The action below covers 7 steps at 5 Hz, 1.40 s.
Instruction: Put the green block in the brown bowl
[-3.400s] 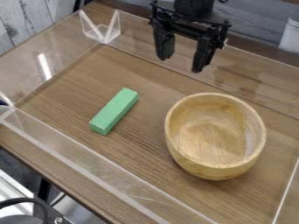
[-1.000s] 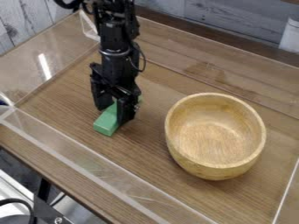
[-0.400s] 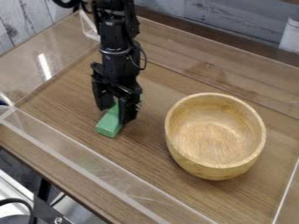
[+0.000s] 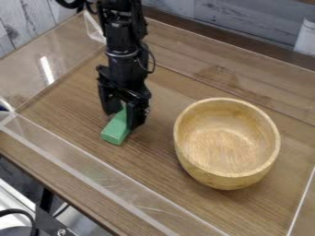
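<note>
Green block (image 4: 116, 130) on table (image 4: 74, 101) left of brown bowl (image 4: 227, 141); claw (image 4: 122, 112) wide open, straddling it.

Looks like a robot lab/test rig: wood-grain tabletop (image 4: 209, 64) fenced w/ clear acrylic walls (image 4: 74, 171) along its edges, black robot arm (image 4: 120, 37) mounted over it, pale plank wall (image 4: 264, 17) behind far edge, black cable at near-left corner.
</note>
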Available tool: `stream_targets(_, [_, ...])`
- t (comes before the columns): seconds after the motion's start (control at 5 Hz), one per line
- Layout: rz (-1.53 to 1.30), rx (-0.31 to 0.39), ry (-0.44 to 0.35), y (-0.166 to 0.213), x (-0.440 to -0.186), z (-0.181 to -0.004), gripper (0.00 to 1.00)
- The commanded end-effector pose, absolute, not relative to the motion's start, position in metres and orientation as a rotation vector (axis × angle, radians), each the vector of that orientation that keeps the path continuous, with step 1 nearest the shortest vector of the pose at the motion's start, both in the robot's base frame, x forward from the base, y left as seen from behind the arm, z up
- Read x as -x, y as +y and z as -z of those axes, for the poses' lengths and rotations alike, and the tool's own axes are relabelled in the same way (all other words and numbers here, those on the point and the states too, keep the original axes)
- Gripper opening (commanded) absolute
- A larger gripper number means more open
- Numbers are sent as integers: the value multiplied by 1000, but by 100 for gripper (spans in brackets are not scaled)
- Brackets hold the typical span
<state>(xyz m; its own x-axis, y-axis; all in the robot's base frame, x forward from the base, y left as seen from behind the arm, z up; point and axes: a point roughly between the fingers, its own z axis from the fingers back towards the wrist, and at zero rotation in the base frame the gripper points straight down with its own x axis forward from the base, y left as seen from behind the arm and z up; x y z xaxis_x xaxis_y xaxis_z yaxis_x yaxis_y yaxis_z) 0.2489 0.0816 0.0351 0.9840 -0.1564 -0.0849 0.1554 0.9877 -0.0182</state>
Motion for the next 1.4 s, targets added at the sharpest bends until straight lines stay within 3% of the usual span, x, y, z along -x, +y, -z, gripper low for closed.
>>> stream_targets(0.0, [155,-1,55,82,-256,-40,100])
stream_targets(0.2, [151,1,53,82,-256,-39,100])
stream_targets(0.4, [148,4,49,82,-255,-38,0])
stream_targets(1.2, [95,25,32,76,-260,-56,0])
